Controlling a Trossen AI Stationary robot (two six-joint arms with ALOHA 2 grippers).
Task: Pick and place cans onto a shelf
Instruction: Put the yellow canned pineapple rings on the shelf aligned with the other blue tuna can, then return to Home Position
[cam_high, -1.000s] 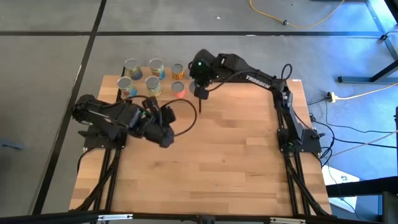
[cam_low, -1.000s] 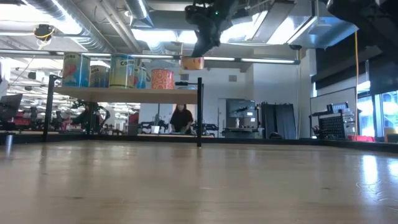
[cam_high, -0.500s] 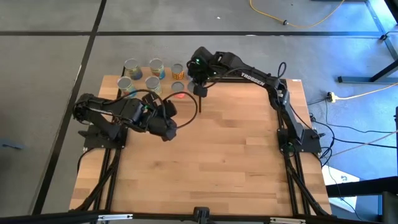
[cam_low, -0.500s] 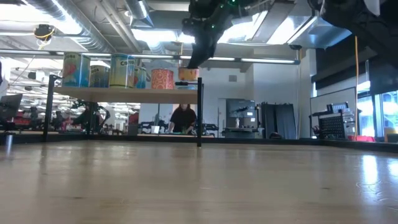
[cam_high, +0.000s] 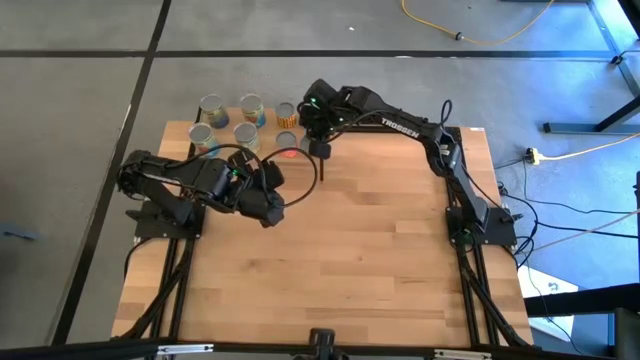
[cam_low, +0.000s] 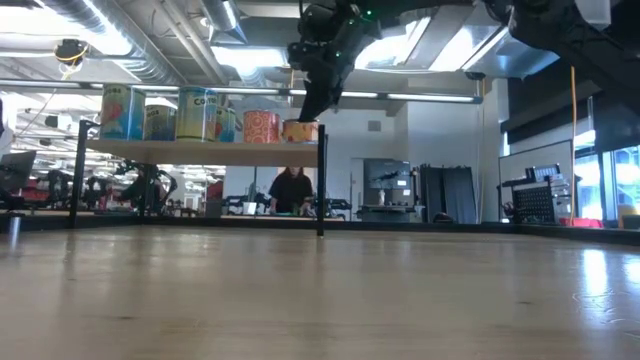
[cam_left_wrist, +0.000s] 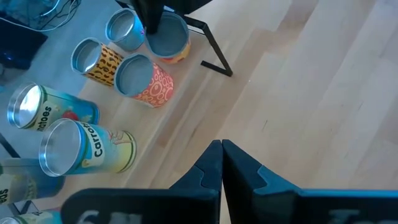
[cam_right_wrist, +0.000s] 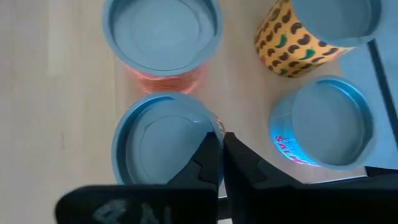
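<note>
Right hand (cam_right_wrist: 217, 155) sits directly over an upright can (cam_right_wrist: 165, 140) at the shelf's (cam_low: 200, 150) near end by the corner post, fingers pinched on its rim, so it is gripped there. Can stands axis vertical among the other cans (cam_high: 245, 125); release looks next. Left hand (cam_left_wrist: 221, 165) is closed, empty, off beside the shelf.
</note>
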